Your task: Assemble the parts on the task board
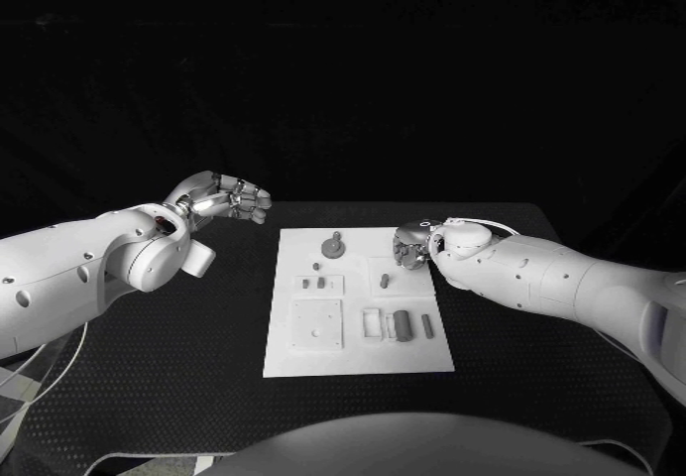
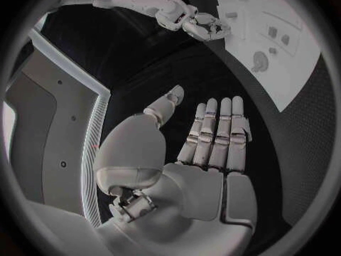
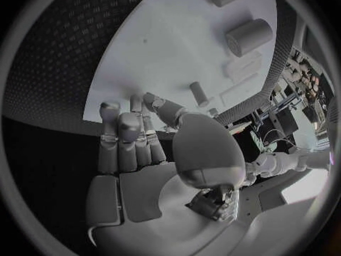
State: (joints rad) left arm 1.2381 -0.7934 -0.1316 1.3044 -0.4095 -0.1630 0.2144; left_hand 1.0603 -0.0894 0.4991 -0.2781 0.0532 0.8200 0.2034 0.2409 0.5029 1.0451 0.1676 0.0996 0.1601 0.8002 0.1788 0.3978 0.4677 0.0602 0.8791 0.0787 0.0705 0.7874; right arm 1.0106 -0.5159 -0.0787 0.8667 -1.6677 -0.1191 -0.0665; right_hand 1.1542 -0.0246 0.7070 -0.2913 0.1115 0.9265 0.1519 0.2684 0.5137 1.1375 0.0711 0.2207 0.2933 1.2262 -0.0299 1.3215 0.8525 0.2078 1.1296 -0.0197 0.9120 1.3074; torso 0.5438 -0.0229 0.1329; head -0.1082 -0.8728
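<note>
The white task board (image 1: 358, 352) lies mid-table with grey parts on it: a knob (image 1: 333, 245) at the far end, two small pieces (image 1: 317, 284), a peg (image 1: 386, 281) and two cylinders (image 1: 414, 324) beside a square plate (image 1: 316, 322). My left hand (image 1: 222, 198) hangs in the air off the board's far left corner, palm bare and fingers straight in the left wrist view (image 2: 213, 136). My right hand (image 1: 414, 243) hovers over the board's far right corner, fingers reaching down with nothing in them (image 3: 135, 136). The peg (image 3: 199, 94) and a cylinder (image 3: 249, 37) lie beyond its fingertips.
Black textured table (image 1: 171, 347) surrounds the board on all sides. The left wrist view shows the board (image 2: 284, 74), its knob (image 2: 259, 62) and my right hand (image 2: 202, 25) across from it.
</note>
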